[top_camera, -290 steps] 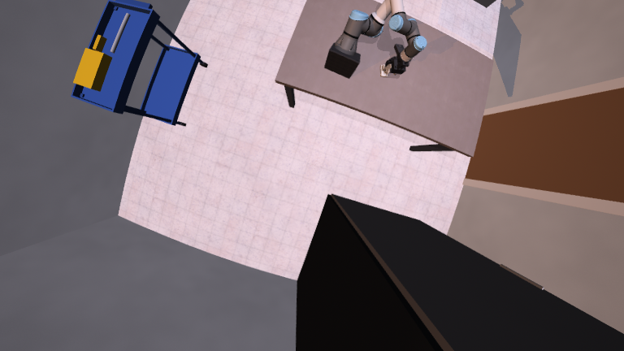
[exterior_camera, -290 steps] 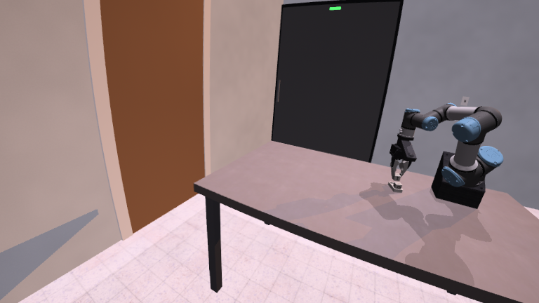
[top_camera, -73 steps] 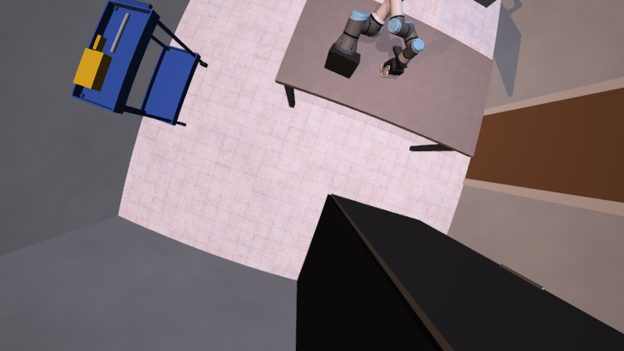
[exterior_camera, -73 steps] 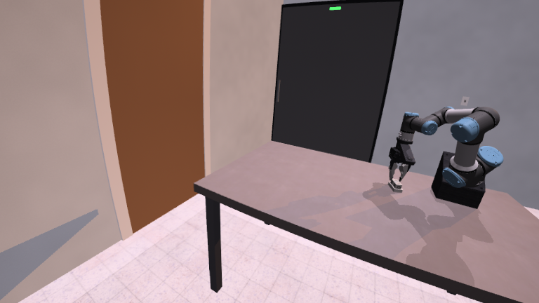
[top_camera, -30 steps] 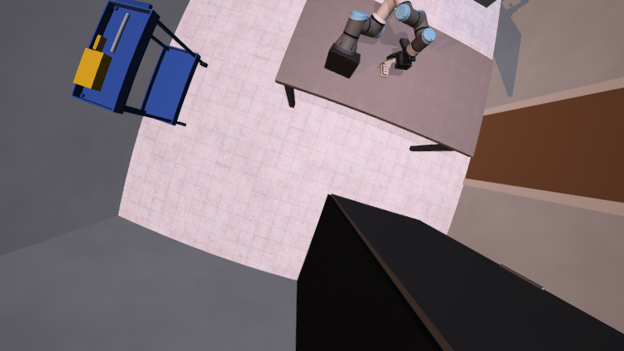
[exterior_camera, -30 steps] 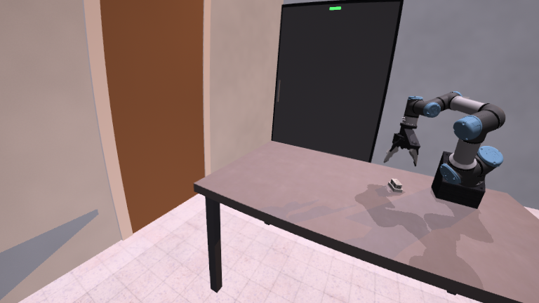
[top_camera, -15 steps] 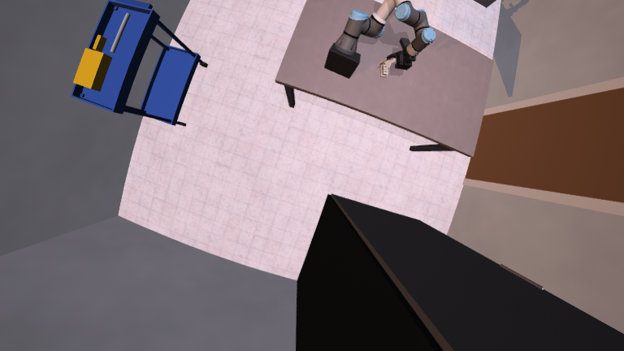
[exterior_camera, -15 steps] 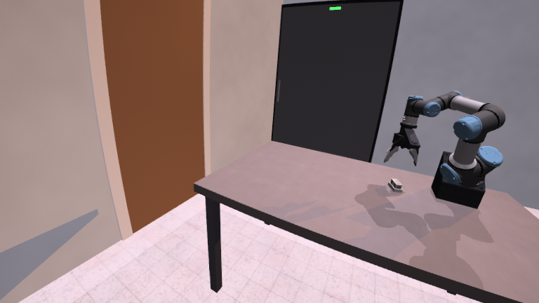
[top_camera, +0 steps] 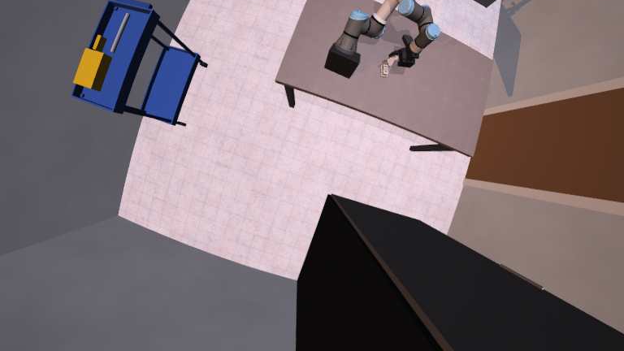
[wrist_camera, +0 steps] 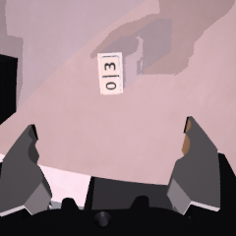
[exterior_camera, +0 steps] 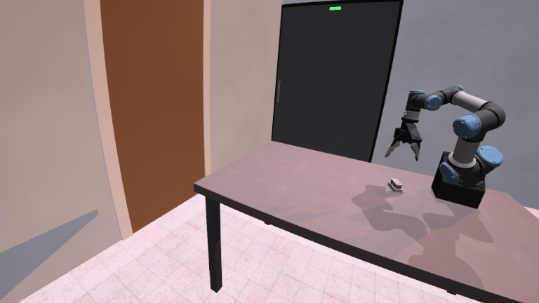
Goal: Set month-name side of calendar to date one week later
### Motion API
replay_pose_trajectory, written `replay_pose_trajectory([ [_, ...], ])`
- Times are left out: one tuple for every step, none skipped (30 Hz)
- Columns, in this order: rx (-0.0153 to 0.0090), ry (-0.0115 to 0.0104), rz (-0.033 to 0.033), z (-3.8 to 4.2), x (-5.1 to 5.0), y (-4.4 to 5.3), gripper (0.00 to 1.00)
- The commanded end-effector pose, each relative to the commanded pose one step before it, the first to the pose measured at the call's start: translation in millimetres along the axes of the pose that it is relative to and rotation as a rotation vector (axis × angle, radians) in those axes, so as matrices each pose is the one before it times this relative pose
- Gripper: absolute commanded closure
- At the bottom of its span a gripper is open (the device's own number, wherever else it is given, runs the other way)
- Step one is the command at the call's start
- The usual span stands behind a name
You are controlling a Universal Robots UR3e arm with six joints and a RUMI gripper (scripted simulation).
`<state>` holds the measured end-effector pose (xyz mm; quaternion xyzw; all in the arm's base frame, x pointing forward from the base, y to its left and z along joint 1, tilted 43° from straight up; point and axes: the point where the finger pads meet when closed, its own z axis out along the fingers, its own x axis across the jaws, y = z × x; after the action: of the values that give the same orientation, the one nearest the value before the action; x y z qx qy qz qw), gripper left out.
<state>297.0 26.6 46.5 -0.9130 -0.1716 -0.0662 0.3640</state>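
Note:
Two pale cubes sit side by side in the small white tray [wrist_camera: 121, 74] [exterior_camera: 397, 191]. In the wrist view, the upper cube [wrist_camera: 109, 66] shows a 3 on its top face and the lower cube [wrist_camera: 111, 86] shows a 0. Both digits lie a quarter turn on their side in that view. The cubes look level. The side with the month's name cannot be read in any view. My gripper [exterior_camera: 401, 158] [wrist_camera: 109, 122] is wide open and empty, above the table and clear of the cubes and tray.
The tray stands on the brown table [top_camera: 427, 98] [exterior_camera: 278, 172], near the arm's black base [top_camera: 341, 62] [exterior_camera: 457, 192]. The arm's shadow lies across the table around the tray. A blue cart [top_camera: 170, 84] with a yellow box [top_camera: 91, 67] stands away from the table.

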Motion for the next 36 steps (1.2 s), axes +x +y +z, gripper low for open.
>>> replay_pose_trajectory([
  [-0.00019, -0.00042, -0.00056, -17.197, 0.18, 0.280, 0.00],
  [0.00000, 0.00000, 0.00000, -3.095, 0.00, -0.008, 0.00],
  [0.00000, 0.00000, 0.00000, -2.963, 0.00, 0.009, 0.00],
  [0.00000, 0.00000, 0.00000, -2.833, 0.00, -0.006, 0.00],
  [0.00000, 0.00000, 0.00000, -2.664, 0.00, 0.004, 0.00],
  [0.00000, 0.00000, 0.00000, 0.000, 0.00, 0.000, 0.00],
  [0.00000, 0.00000, 0.00000, 0.000, 0.00, 0.000, 0.00],
  [0.00000, 0.00000, 0.00000, -2.492, 0.00, -0.003, 0.00],
  [0.00000, 0.00000, 0.00000, -2.293, 0.00, 0.003, 0.00],
  [0.00000, 0.00000, 0.00000, -2.096, 0.00, -0.007, 0.00],
  [0.00000, 0.00000, 0.00000, -1.871, 0.00, 0.007, 0.00],
  [0.00000, 0.00000, 0.00000, -1.660, 0.00, -0.003, 0.00],
  [0.00000, 0.00000, 0.00000, -1.438, 0.00, -0.004, 0.00],
  [0.00000, 0.00000, 0.00000, -1.210, 0.00, 0.006, 0.00],
  [0.00000, 0.00000, 0.00000, -0.998, 0.00, 0.001, 0.00],
  [0.00000, 0.00000, 0.00000, -0.793, 0.00, -0.001, 0.00],
  [0.00000, 0.00000, 0.00000, -0.600, 0.00, -0.003, 0.00],
  [0.00000, 0.00000, 0.00000, -0.424, 0.00, -0.003, 0.00],
  [0.00000, 0.00000, 0.00000, -0.271, 0.00, -0.002, 0.00],
  [0.00000, 0.00000, 0.00000, -0.146, 0.00, -0.001, 0.00],
  [0.00000, 0.00000, 0.00000, -0.057, 0.00, 0.000, 0.00],
  [0.00000, 0.00000, 0.00000, -0.008, 0.00, 0.000, 0.00],
  [0.00000, 0.00000, 0.00000, 0.000, 0.00, 0.000, 0.00],
  [0.00000, 0.00000, 0.00000, 0.000, 0.00, 0.000, 0.00],
  [0.00000, 0.00000, 0.00000, 0.000, 0.00, 0.000, 0.00],
  [0.00000, 0.00000, 0.00000, 0.000, 0.00, 0.000, 0.00],
  [0.00000, 0.00000, 0.00000, 0.000, 0.00, 0.000, 0.00],
  [0.00000, 0.00000, 0.00000, 0.000, 0.00, 0.000, 0.00],
  [0.00000, 0.00000, 0.00000, 0.000, 0.00, 0.000, 0.00],
  [0.00000, 0.00000, 0.00000, 0.000, 0.00, 0.000, 0.00],
  [0.00000, 0.00000, 0.00000, 0.000, 0.00, 0.000, 0.00],
  [0.00000, 0.00000, 0.00000, 0.000, 0.00, 0.000, 0.00],
  [0.00000, 0.00000, 0.00000, 0.000, 0.00, 0.000, 0.00],
  [0.00000, 0.00000, 0.00000, 0.000, 0.00, 0.000, 0.00],
  [0.00000, 0.00000, 0.00000, 0.000, 0.00, 0.000, 0.00],
  [0.00000, 0.00000, 0.00000, 0.000, 0.00, 0.000, 0.00],
])
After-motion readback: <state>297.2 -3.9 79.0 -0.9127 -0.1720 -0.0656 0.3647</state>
